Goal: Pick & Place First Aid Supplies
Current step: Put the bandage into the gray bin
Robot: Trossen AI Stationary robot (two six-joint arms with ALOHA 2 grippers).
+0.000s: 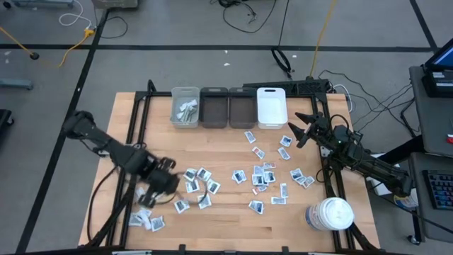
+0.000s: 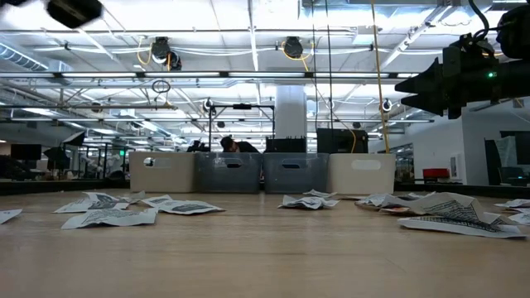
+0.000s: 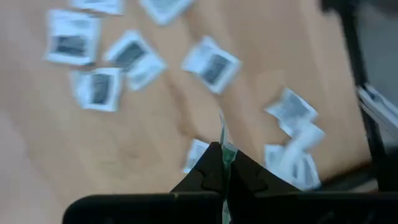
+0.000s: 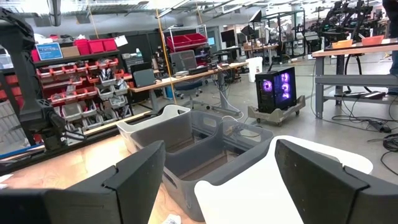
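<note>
My left hand (image 3: 222, 167), at the table's (image 1: 226, 219) seven o'clock, pinches only the edge of a greenish strip (image 3: 225, 149); it may slip free. My right hand (image 1: 301, 129) waits open at three o'clock.

High view: overhead, slanting down on the table (image 1: 226, 170). Low view: tabletop level, facing the bins (image 2: 261, 172), shared with the right wrist view. Left wrist view: close above tabletop.
</note>
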